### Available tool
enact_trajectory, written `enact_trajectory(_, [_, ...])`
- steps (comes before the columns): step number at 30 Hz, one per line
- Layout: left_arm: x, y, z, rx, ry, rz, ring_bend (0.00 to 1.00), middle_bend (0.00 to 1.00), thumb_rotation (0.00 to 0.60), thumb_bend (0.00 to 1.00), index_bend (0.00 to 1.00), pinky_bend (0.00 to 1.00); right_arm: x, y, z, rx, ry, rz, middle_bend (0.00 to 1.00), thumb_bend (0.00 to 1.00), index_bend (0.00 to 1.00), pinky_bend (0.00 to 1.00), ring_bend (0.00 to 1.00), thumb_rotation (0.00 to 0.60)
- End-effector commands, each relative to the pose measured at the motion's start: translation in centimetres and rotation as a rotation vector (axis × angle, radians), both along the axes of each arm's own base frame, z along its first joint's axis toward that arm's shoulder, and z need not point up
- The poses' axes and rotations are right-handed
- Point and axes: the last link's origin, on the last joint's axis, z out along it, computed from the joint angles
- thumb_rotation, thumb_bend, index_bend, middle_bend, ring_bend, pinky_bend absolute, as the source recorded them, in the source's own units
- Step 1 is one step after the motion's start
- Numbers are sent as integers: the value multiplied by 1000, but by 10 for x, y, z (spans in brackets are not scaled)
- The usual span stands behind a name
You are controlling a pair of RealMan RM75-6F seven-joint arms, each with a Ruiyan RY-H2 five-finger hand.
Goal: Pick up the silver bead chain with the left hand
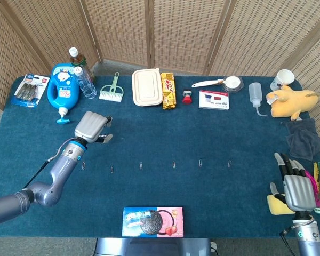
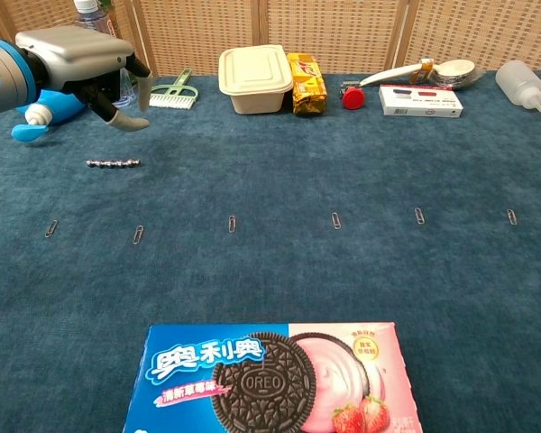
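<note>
The silver bead chain lies straight on the blue tablecloth, left of centre in the chest view. My left hand hovers just above and behind it, fingers hanging down and apart, holding nothing. In the head view the left hand covers the spot, and I cannot make out the chain there. My right hand hovers over the table's near right corner, fingers stretched out and empty, beside a yellow sponge.
A row of paper clips runs across the cloth in front of the chain. An Oreo box lies at the near edge. A blue detergent bottle, a green brush and a cream lunch box stand behind.
</note>
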Motion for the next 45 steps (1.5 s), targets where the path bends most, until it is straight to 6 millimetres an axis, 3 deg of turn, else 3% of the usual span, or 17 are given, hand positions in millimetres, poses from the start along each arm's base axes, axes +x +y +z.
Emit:
enact_trajectory(1, [-1,1,-2,-9,-5,14,1000,1000,416,585,469,1000,0,0,0,0,0,-1,83,395,0,147,154,600])
enact_trajectory(9, [-3,6,-6,-30,-31,49,1000,1000,445,682,499,1000,-1,0,0,-3,0,-3,82,394,0,147,156,600])
enact_trajectory(18, [-5,9,-12,-40,-2,42,1000,1000,424,658,483,1000,-3,-1,-1,1,1,-11,83,395,0,147,158,600])
enact_trajectory(45, [-20,10,-23,-39,47,52,1000,1000,481,653,457,1000,-6,0,-2,-17,-11,-12,83,394,0,147,166,600])
